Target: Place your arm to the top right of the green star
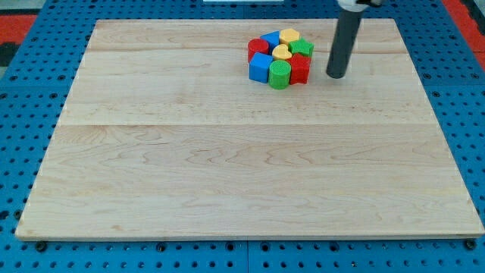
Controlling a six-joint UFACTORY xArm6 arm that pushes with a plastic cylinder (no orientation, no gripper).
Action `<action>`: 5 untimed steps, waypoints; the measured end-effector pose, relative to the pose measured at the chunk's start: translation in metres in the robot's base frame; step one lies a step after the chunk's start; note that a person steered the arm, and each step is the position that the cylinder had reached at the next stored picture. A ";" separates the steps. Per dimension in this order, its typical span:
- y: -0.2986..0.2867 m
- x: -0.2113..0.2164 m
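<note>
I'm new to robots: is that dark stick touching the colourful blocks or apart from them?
Apart. My tip sits on bare board at the view's right of the cluster, nearest the red block and green star.

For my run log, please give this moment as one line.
task: tip to top right of green star | my tip: right of block cluster, lower right of star, touching no block | blocks: clustered at board top

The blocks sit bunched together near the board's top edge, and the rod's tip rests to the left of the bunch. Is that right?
Not quite: the camera view shows my tip to the view's right of the bunch, beside the green star and a red block. The blocks are indeed bunched near the board's top edge.
</note>
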State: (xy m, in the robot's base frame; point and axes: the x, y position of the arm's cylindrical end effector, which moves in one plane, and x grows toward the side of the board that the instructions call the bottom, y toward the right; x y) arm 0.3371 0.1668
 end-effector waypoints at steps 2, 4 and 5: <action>0.015 -0.032; 0.005 -0.074; -0.051 -0.093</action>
